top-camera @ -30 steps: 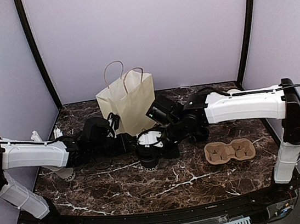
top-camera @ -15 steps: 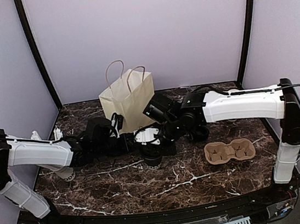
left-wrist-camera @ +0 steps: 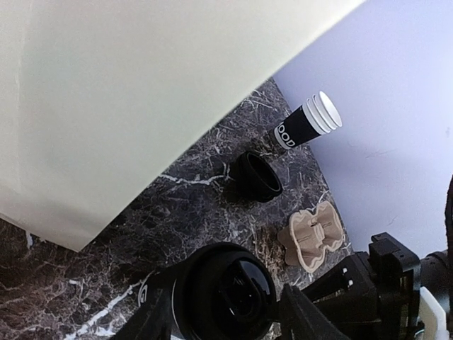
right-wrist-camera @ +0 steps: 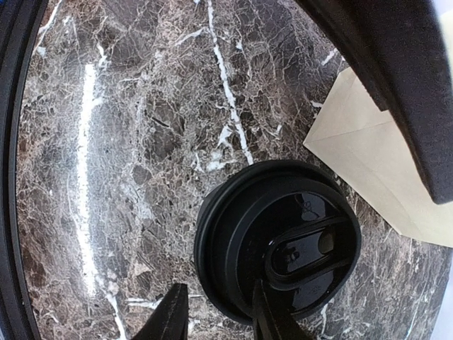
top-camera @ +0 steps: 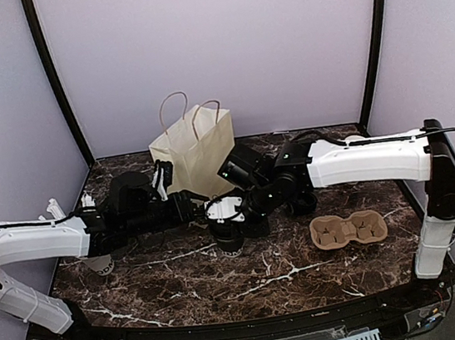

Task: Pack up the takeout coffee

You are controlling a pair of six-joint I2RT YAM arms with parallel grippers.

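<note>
A dark paper cup with a round black lid stands upright at the table's middle. My left gripper comes in from the left, and in the left wrist view its jaws are half open near the cup. My right gripper hangs over the cup from the right. In the right wrist view its jaws are part open about the lid's near rim, one finger outside and one on top. The tan two-hole tray lies empty to the right and also shows in the left wrist view.
The cream handled bag stands upright just behind the cup. A loose black lid and an upright stack of cups sit at the back right. A white cup of wrapped sticks is under my left arm.
My left arm has drawn its elbow back to the left and stretched out, its gripper staying at the cup. The right gripper and the cup have shifted only slightly.
</note>
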